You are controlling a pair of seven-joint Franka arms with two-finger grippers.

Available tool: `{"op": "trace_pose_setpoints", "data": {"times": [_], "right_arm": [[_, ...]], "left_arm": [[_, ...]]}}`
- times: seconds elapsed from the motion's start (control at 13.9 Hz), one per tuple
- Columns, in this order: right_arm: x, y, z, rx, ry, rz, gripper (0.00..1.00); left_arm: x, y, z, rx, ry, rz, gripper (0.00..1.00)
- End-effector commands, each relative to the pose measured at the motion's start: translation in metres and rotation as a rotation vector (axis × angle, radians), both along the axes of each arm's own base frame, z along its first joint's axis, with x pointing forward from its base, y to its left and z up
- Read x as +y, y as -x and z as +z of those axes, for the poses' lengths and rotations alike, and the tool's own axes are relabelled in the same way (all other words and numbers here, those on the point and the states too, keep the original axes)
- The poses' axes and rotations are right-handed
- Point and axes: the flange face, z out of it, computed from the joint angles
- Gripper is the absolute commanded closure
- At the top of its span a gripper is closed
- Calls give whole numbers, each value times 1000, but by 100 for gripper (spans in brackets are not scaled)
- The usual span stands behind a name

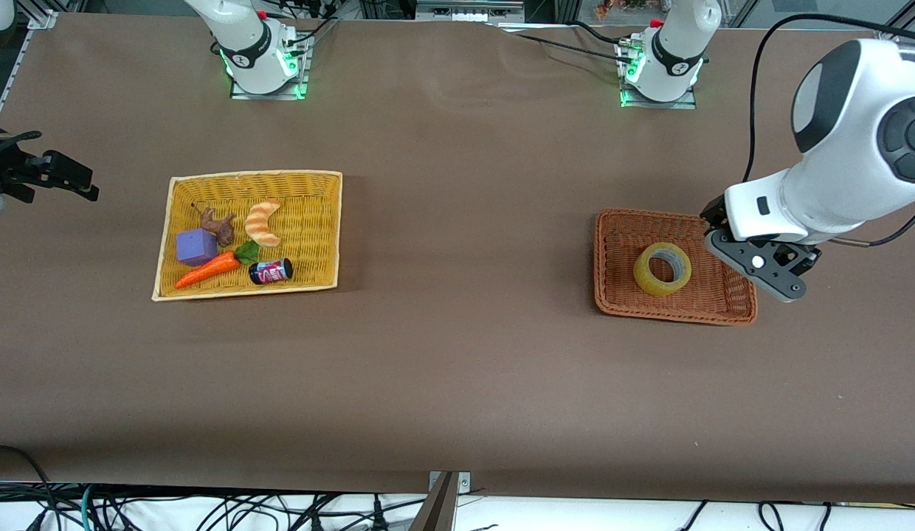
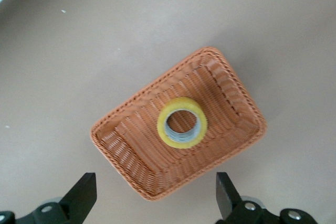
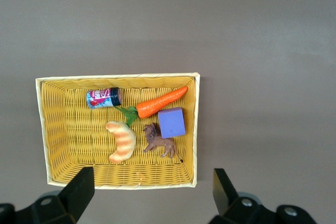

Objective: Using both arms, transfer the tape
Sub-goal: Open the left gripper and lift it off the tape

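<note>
Yellowish translucent tape [image 1: 663, 269] lies flat in the brown wicker basket [image 1: 612, 295], roughly at its middle, grey core up, touching only the basket floor. Left gripper [image 1: 778, 274] hangs over the basket's edge at the left arm's end of the surface, fingers [image 2: 84, 192] spread wide, nothing between them, not touching the tape.

Right gripper [image 3: 152, 192] is up over the surface past the end of the yellow basket [image 1: 178, 221], well apart from the brown basket, fingers spread, empty. That arm looks to be waiting. The yellow basket holds a croissant [image 1: 263, 222], carrot [image 1: 206, 271], purple cube [image 1: 197, 246], toy lion [image 1: 218, 226] and small can [image 1: 271, 271].

Risks from here, as I judge them:
- the tape looks placed, so the main danger is the left gripper clipping the basket rim while clearing off and dragging the light basket along.
- a low sweep across the basket could catch the roll, tip it on edge and let it roll out.
- if the roll needs re-gripping, it's flat with low walls around; fingers could hit the wicker, or a wall pinch could slip on smooth tape.
- arms sit far apart, so collision looks unlikely.
</note>
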Motion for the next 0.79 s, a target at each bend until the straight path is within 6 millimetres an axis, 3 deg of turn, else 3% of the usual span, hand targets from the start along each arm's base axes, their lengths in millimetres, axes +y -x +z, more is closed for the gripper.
{"op": "trace_pose_setpoints", "data": {"times": [0.0, 0.22, 0.29, 0.36, 0.5, 0.72], "right_arm": [[0, -2, 6, -4, 5, 5, 0], [0, -2, 6, -4, 5, 5, 0], [0, -2, 6, -4, 5, 5, 0], [0, -2, 6, -4, 6, 5, 0], [0, -2, 6, -4, 6, 5, 0], [0, -2, 6, -4, 8, 6, 0]], "left_arm": [[2, 8, 30, -23, 19, 114, 0], [17, 25, 38, -52, -33, 498, 0], [22, 39, 46, -68, -51, 625, 0], [38, 48, 45, -77, -62, 716, 0], [60, 59, 48, -147, -39, 760, 0], [66, 60, 53, -182, -27, 722, 0]]}}
